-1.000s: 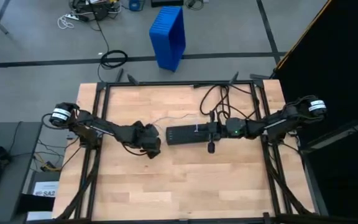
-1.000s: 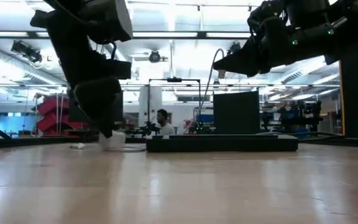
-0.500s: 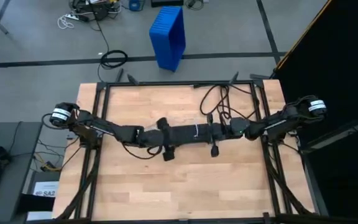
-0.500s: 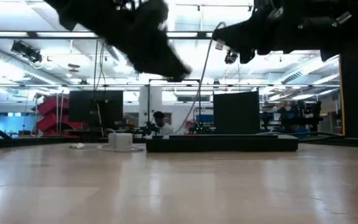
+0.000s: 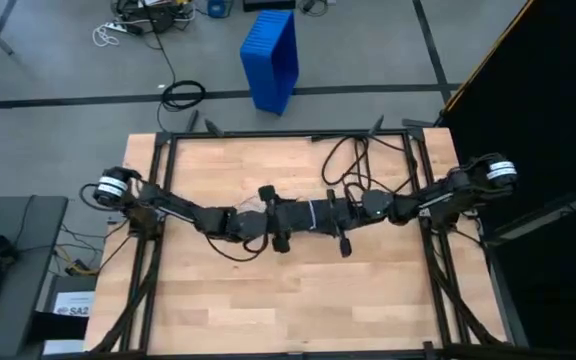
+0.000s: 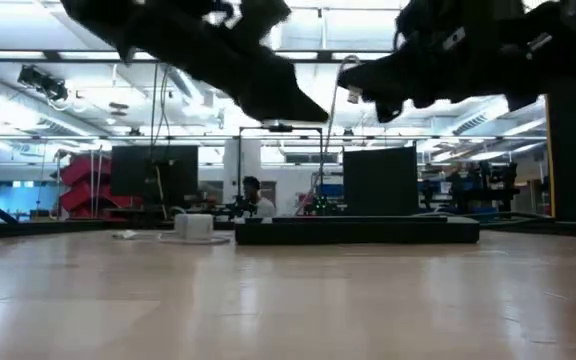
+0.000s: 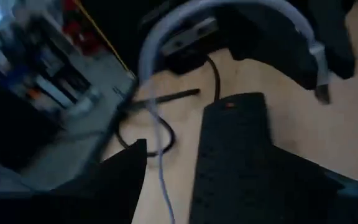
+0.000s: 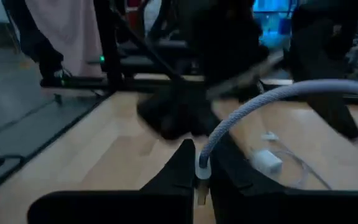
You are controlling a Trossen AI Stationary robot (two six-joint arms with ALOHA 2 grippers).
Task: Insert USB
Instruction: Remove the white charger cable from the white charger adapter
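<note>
Overhead, both arms reach in over the middle of the wooden table (image 5: 218, 290) and meet above the black power strip (image 5: 313, 215), which lies lengthwise from left to right. The left gripper (image 5: 286, 216) hovers over the strip's left end, while the right gripper (image 5: 340, 214) is over its right part, the two just beside each other.

The right gripper (image 8: 197, 169) has its fingers pressed together on the USB cable (image 8: 263, 99), pinching it just behind the metal plug, which points down toward the table; the cable arches away in a pale loop. The same pale loop shows in the left wrist view (image 7: 166, 37), above the power strip (image 7: 232, 155). The left gripper is spread open.

From table height, both arms hang clear above the power strip (image 6: 358, 231), with the cable's loop (image 6: 340, 80) rising by the right gripper (image 6: 368, 95). A small white block (image 6: 194, 226) sits on the table just left of the strip, with a thin white lead beside it.
</note>
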